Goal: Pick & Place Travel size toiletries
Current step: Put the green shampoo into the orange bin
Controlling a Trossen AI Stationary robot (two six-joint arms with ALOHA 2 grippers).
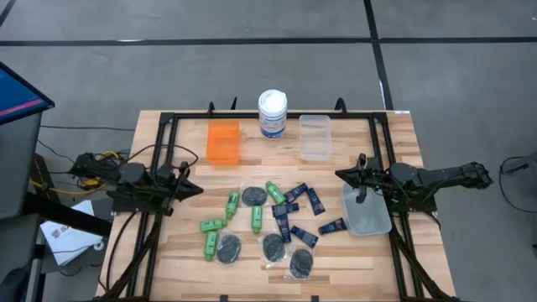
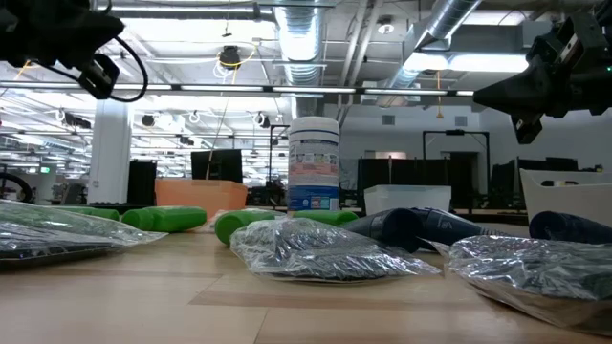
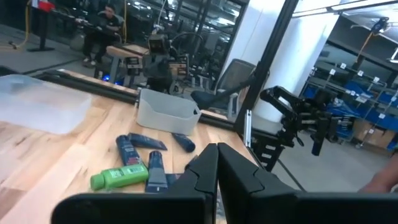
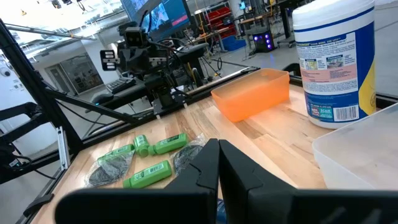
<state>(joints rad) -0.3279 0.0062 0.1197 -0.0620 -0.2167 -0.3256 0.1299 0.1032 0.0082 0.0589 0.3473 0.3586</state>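
From above: the left gripper (image 1: 195, 191) and right gripper (image 1: 341, 174) hover at opposite table (image 1: 168, 260) edges, fingers pressed together, empty. Between them lie green bottles (image 1: 257, 218), navy tubes (image 1: 304, 237) and packeted black discs (image 1: 228, 248).

Table level: packets (image 2: 316, 250) lie in front, well below both grippers.

Left wrist: tubes (image 3: 126, 150) just beyond the closed fingers (image 3: 202, 177).

Right wrist: bottles (image 4: 163, 144) beyond the closed fingers (image 4: 205, 174).
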